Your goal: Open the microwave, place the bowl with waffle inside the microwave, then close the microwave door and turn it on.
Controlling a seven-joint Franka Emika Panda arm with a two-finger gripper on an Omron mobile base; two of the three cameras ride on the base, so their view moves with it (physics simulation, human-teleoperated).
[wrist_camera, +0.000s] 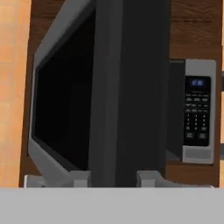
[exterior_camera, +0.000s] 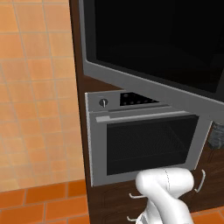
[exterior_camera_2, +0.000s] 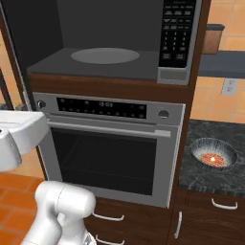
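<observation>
Right up against the hand camera, the microwave door (wrist_camera: 65,109) hangs swung out on the left of the microwave (exterior_camera_2: 110,38), edge-on between the fingertips (wrist_camera: 151,178). How tightly they're set, can't tell. The cavity is open with only its turntable (exterior_camera_2: 105,55) inside. Down to the microwave's right, well apart on the dark counter (exterior_camera_2: 210,177), sits the bowl (exterior_camera_2: 213,153) (waffle in it). Risk as I see it: the arm swinging across for the bowl clips that door and knocks it shut.
</observation>
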